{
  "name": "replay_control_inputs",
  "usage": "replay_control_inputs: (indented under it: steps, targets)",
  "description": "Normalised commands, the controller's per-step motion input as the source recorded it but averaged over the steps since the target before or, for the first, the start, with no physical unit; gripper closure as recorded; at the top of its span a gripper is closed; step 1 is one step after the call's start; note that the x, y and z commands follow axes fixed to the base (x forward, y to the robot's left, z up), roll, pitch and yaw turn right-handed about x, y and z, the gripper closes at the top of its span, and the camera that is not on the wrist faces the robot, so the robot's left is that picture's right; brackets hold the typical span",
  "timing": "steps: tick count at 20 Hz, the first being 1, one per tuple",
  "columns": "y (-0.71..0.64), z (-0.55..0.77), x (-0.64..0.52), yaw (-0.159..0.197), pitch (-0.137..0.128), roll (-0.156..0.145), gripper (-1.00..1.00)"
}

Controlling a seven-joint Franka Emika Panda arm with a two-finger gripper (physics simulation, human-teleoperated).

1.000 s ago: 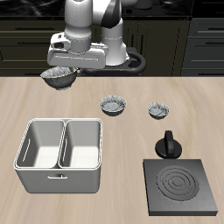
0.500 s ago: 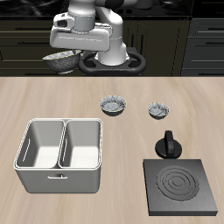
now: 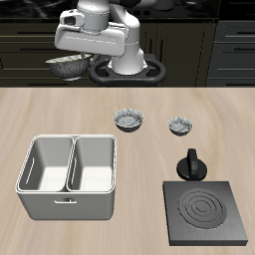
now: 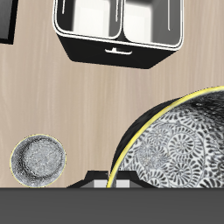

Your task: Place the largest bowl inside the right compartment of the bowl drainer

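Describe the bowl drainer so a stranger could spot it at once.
Start at the table's front edge and find the dark square stove plate. Beside it sits the bowl drainer, a light grey rectangular tub with rounded corners. Unlike anything nearby, it has two deep wells split by a thin wall.

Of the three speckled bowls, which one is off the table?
The largest bowl, held up in the gripper above the table's back edge. The two smaller bowls sit on the table.

Evenly lit, flat simulator renders; soft faint shadows on the counter [image 3: 60, 118]. Dark, dim background cabinets. No glare or blur; low resolution, slightly pixelated edges.
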Motion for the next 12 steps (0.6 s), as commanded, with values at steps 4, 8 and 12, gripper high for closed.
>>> replay_control_inputs:
  steps: [4, 8, 12]
  targets:
    - [-0.12, 0.25, 0.35, -0.046, -0.035, -0.043, 1.00]
    - [-0.03, 0.20, 0.41, -0.021, -0.018, -0.019, 1.00]
    - [-0.06, 0.15, 0.35, -0.005, -0.017, -0.024, 1.00]
